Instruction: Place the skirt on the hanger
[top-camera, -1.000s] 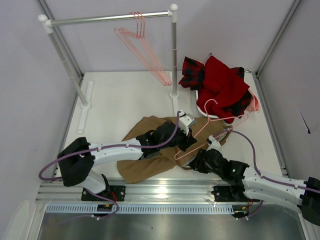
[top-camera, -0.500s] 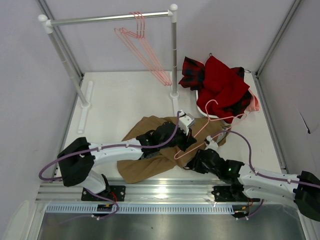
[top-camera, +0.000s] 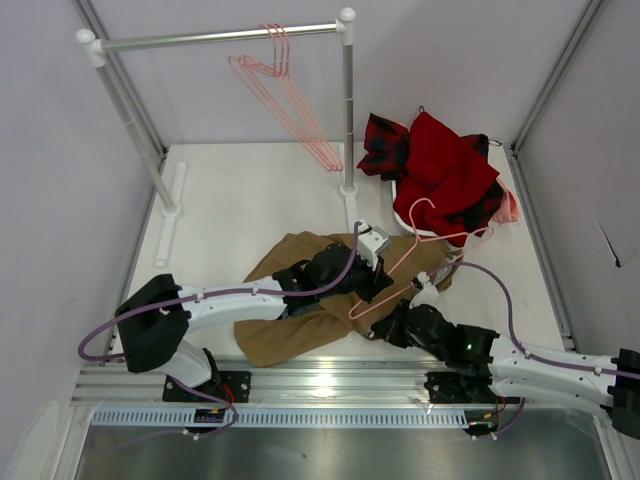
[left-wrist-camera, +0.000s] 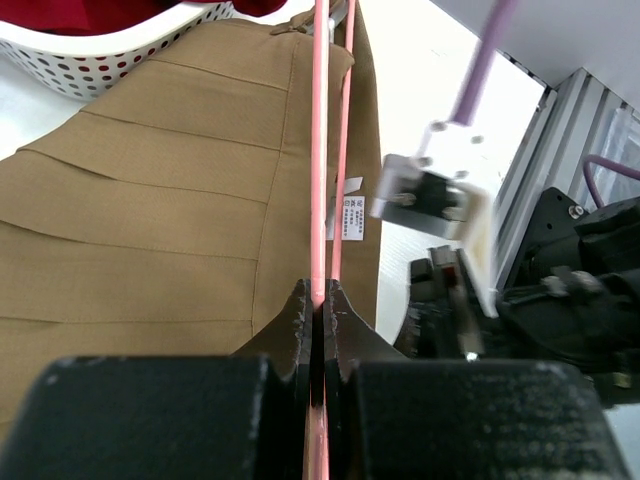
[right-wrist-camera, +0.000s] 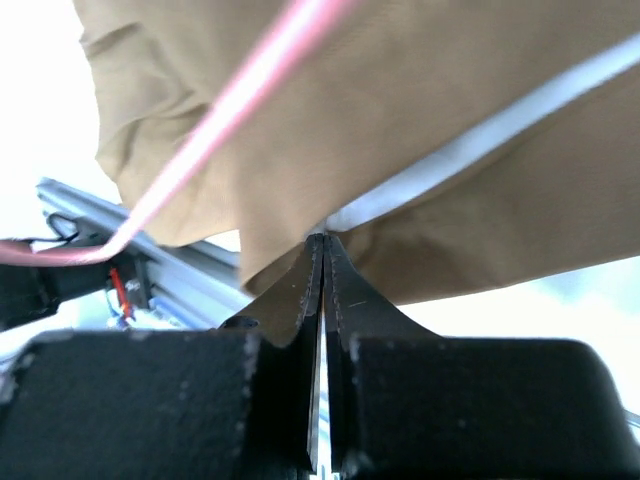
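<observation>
The tan skirt (top-camera: 290, 335) lies spread on the table in front of both arms. A pink hanger (top-camera: 412, 222) lies slanted over its right part, hook toward the basket. My left gripper (top-camera: 380, 288) is shut on the hanger's thin wire (left-wrist-camera: 320, 150), which runs straight out from the tips (left-wrist-camera: 318, 300) over the pleated skirt (left-wrist-camera: 150, 200). My right gripper (top-camera: 388, 322) sits at the skirt's near right edge. Its jaws (right-wrist-camera: 322, 245) are shut on the skirt (right-wrist-camera: 480, 90) where the paler lining (right-wrist-camera: 470, 150) shows. The blurred pink hanger (right-wrist-camera: 230, 110) crosses above.
A white dotted basket (left-wrist-camera: 100, 62) holds red and plaid garments (top-camera: 440, 170) at the back right. A clothes rack (top-camera: 220, 38) with spare pink hangers (top-camera: 290, 100) stands at the back, its post (top-camera: 348, 120) behind the skirt. Metal rails (top-camera: 320, 382) edge the near side.
My right gripper has closed on the skirt's edge and its arm has shifted slightly left. The left gripper and the hanger have stayed put.
</observation>
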